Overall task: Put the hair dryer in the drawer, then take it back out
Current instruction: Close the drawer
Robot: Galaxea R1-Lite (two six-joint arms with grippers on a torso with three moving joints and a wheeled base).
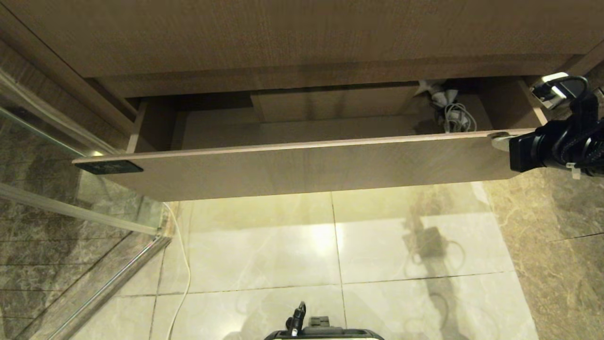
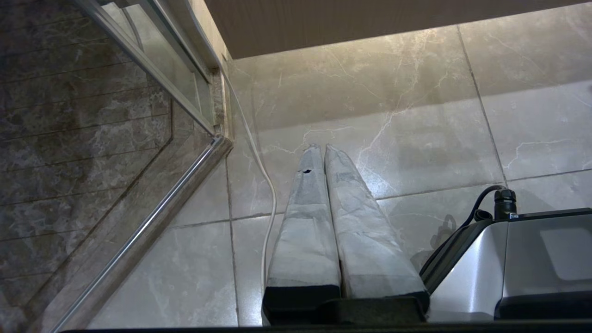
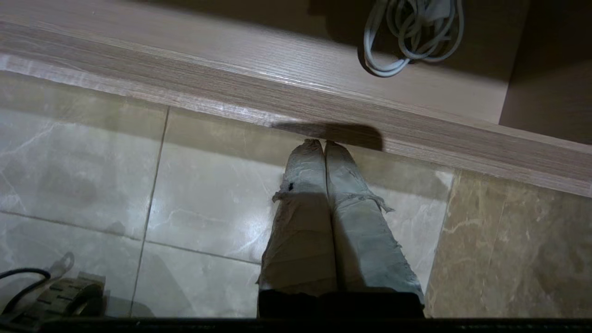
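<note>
Marble tile floor [image 1: 264,245] | drawer [image 1: 302,165] pulled open, white coiled cord [image 1: 453,115] inside at right | right gripper [image 3: 323,144] jaws closed, empty, by drawer front | left gripper [image 2: 322,148] jaws closed, over floor.

Warm yellowish light falls from beneath the cabinet and pools as bright glare on the glossy floor tiles [image 1: 325,236], washing out their veining. The inside of the drawer [image 1: 302,165] sits in dim shade, darkest at its back corners. A soft shadow of the arm streaks the tiles at right. In the right wrist view the right claw [image 3: 319,144] throws a dark patch on the drawer front. Edges look soft throughout.
</note>
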